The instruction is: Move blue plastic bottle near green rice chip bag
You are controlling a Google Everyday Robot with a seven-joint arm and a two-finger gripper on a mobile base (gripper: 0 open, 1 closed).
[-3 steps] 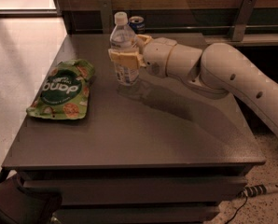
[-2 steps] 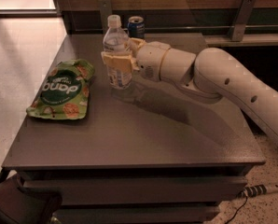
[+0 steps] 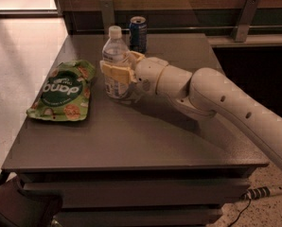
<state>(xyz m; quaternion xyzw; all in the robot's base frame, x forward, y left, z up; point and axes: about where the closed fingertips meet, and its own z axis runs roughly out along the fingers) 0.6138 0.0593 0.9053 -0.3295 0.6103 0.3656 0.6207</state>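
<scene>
1. Now our end effector [image 3: 118, 73] grasps the blue plastic bottle [image 3: 115, 52] upright, just beside the green rice chip bag [image 3: 61, 91].
2. We should set it down squarely beside the bag, then release gently.

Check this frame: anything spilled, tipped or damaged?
Nothing stands out. The blue plastic bottle is upright and capped in the gripper, jaws closed on it, beside the green rice chip bag lying flat; can upright behind.
</scene>
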